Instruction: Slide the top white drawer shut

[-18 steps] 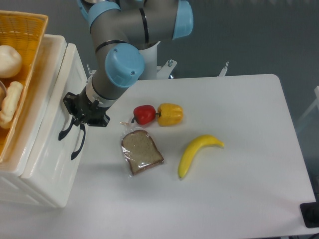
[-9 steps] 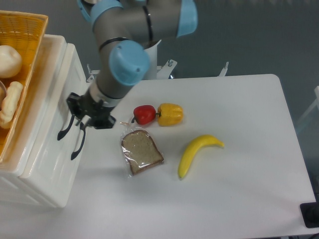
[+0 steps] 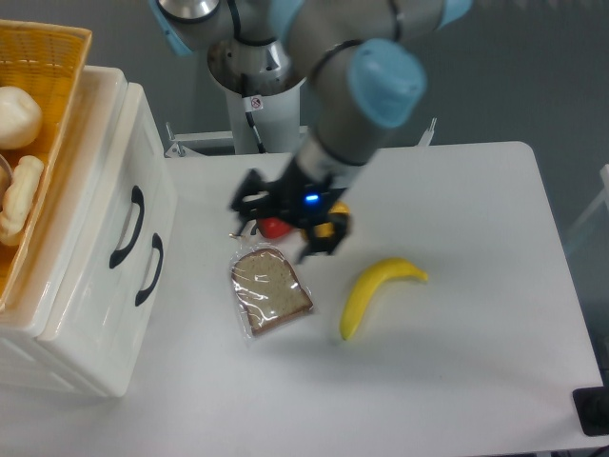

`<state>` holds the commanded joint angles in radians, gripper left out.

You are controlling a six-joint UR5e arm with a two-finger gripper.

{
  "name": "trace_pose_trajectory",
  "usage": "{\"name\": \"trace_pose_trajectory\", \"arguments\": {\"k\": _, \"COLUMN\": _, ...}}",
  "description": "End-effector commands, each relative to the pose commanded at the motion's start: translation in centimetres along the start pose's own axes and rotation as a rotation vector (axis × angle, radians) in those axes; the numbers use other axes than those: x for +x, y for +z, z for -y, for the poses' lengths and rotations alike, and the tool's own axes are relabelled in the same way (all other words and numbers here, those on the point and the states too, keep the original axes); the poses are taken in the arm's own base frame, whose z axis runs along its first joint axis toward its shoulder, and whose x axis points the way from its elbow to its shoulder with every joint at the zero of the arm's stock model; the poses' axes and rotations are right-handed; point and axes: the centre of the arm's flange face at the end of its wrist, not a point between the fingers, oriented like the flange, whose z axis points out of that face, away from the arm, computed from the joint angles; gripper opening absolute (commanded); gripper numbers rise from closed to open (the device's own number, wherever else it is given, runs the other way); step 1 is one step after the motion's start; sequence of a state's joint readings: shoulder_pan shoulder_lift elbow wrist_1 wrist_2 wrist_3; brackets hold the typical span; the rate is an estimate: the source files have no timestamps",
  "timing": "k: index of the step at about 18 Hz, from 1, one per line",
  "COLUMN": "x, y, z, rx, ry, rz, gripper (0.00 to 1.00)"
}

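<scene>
Single fixed camera, looking down on your table.

The top white drawer (image 3: 122, 171) sat at the left edge of frame, upper of the two in the white cabinet (image 3: 90, 324). Its front panel sat flush with the cabinet face, and no interior showed behind the front's top edge, so it was fully home. Its curved black handle (image 3: 127, 227) was free, nothing touching it. The lower drawer's handle (image 3: 149, 269) sat just beside and below it, also free.

Your gripper (image 3: 283, 231) was well apart from the drawer, over the middle of the table, above the red pepper (image 3: 274, 227) and the yellow pepper (image 3: 333, 223). It covered most of both. The frame was motion-blurred there; a dark finger (image 3: 245, 202) showed on the left and another lower right, but I cannot tell how wide the pincer stood or whether it held anything.

The bagged bread slice (image 3: 269, 288) lay just below the gripper, and the banana (image 3: 375, 291) to its right, apart from the bread. Both were clear of the cabinet front.

Open room: a bare strip of white table (image 3: 476, 286) ran between the drawer fronts and the bread; the table right of the banana out to its right edge was bare, as was the near edge.

The orange wicker basket (image 3: 52, 57) sat on top of the cabinet at top left, cut by the frame edge, with pale bread rolls (image 3: 17, 116) in it.
</scene>
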<state>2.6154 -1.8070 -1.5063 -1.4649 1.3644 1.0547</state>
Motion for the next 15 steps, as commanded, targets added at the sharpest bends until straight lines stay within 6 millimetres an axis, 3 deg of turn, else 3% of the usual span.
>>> {"name": "trace_pose_trajectory", "arguments": {"k": 4, "x": -7.3, "y": 1.0, "z": -5.5, "rx": -0.054, "ry": 0.063, "rz": 0.062, "gripper": 1.00}}
{"name": "trace_pose_trajectory", "arguments": {"k": 7, "x": -10.9, "y": 2.0, "z": -8.3, "rx": -0.074, "ry": 0.208, "rz": 0.068, "gripper": 1.00}}
{"name": "trace_pose_trajectory", "arguments": {"k": 11, "x": -13.9, "y": 4.0, "z": -10.5, "rx": -0.141, "ry": 0.360, "rz": 0.085, "gripper": 1.00}}
{"name": "trace_pose_trajectory", "arguments": {"k": 15, "x": -14.5, "y": 4.3, "z": -10.5, "rx": -0.147, "ry": 0.433, "rz": 0.088, "gripper": 1.00}}
